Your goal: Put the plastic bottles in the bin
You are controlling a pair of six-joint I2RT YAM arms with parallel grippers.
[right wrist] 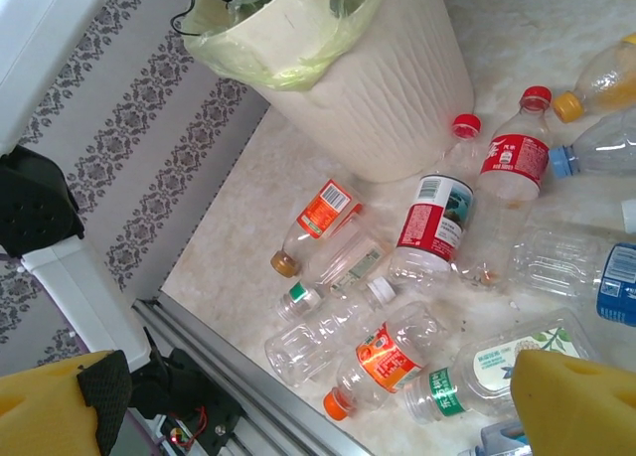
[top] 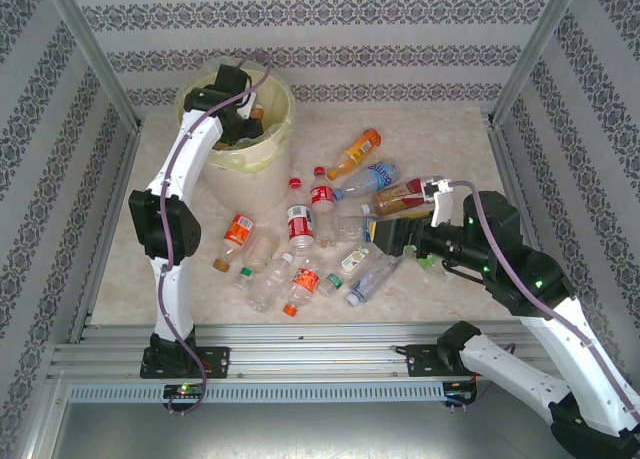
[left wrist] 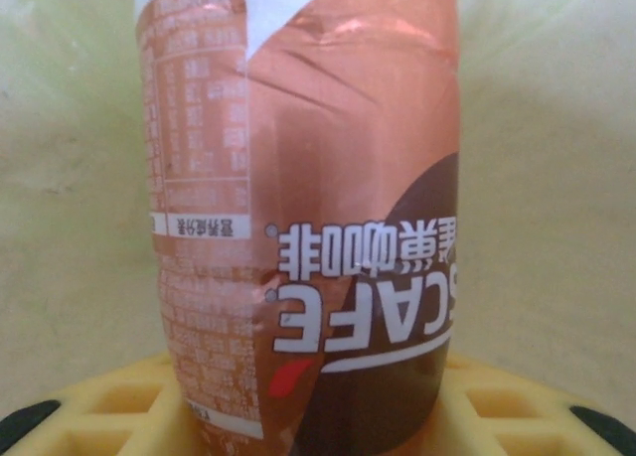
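At left, inside the mouth of the bin [top: 240, 184]: left gripper [top: 243, 119], with a brown coffee bottle [left wrist: 318, 228] standing between its jaws, label upside down. Cannot tell whether clamped or slack. Centre: loose bottles [top: 300, 224] lying scattered on the table [top: 450, 129], from just beside the bin rightward. At right: right gripper [top: 383, 237] high over the heap, jaws wide apart, nothing held.

Likely faults: a drop too near the rim, sending the coffee bottle out onto the table; a snag on the green liner [right wrist: 288, 64]; at right, a round clear bottle squirting from a closing grip or knocking its neighbours away.

Hidden: bin contents, behind the left arm [top: 175, 209]; cap and base of the coffee bottle, cut off; edges of clear bottles, faint against the pale table; anything beneath the right arm [top: 500, 249].
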